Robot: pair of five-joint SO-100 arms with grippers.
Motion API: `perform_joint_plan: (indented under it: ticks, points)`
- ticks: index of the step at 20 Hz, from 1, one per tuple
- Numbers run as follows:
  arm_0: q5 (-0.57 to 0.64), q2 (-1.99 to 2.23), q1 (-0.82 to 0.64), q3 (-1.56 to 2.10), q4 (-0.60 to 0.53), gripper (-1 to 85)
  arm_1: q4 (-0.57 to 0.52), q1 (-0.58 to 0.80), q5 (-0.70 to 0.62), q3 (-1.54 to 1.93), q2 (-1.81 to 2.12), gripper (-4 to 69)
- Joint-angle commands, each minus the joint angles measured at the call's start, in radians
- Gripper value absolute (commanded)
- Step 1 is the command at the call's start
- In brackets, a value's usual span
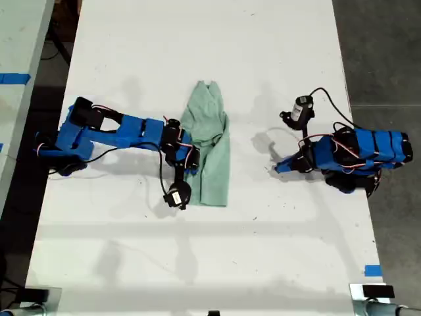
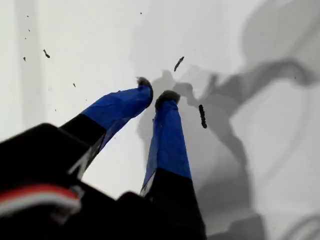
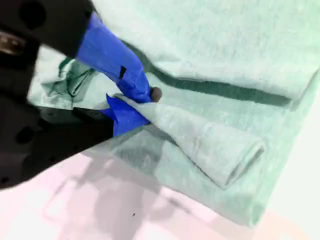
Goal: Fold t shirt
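The pale mint-green t shirt (image 1: 214, 161) lies lengthwise in the middle of the white table (image 1: 197, 52), its narrow collar end toward the far edge. At the exterior view's left, my second gripper (image 1: 191, 142) reaches over the shirt's edge. In the second wrist view my second gripper (image 3: 136, 102) is shut on a rolled fold of the t shirt (image 3: 225, 45), lifted slightly off the layer beneath. At the exterior view's right, apart from the shirt, my first gripper (image 1: 279, 167) hangs over bare table. Its blue-taped fingertips (image 2: 167, 100) nearly touch, and my first gripper (image 2: 156, 94) holds nothing.
Cables loop around the arm at the exterior view's right (image 1: 329, 99). A blue tape mark (image 1: 372, 270) sits at the table's near edge on the exterior view's right. A second pale table (image 1: 16, 79) stands beyond a dark gap at the exterior view's left. Dark floor borders the right edge.
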Motion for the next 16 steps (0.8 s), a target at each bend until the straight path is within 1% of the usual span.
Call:
perform_joint_plan:
  ticks: [1,2,4,6,8,11,13,16]
  points:
    - [0.002,-0.008,0.009,-0.060,-0.078,16.9,0.003,0.008,-0.014,0.061,0.015,4.9]
    - [0.002,-0.009,0.012,-0.060,-0.094,23.1,0.003,0.008,-0.014,0.061,0.015,4.9]
    - [0.008,0.000,0.015,-0.060,-0.098,24.5,0.003,0.008,-0.014,0.061,0.015,4.9]
    - [0.018,0.023,0.018,-0.060,-0.100,23.9,0.003,0.008,-0.014,0.061,0.015,4.9]
    - [0.032,0.055,0.023,-0.060,-0.100,22.4,0.003,0.008,-0.014,0.061,0.015,4.9]
    - [0.032,0.155,0.032,-0.046,-0.054,19.8,0.003,0.008,-0.014,0.061,0.015,4.9]
    - [0.005,0.256,0.035,-0.032,0.018,17.5,0.003,0.008,-0.014,0.061,0.015,4.9]
    - [-0.063,0.439,0.040,0.012,0.126,9.8,0.003,0.008,-0.014,0.061,0.015,4.9]
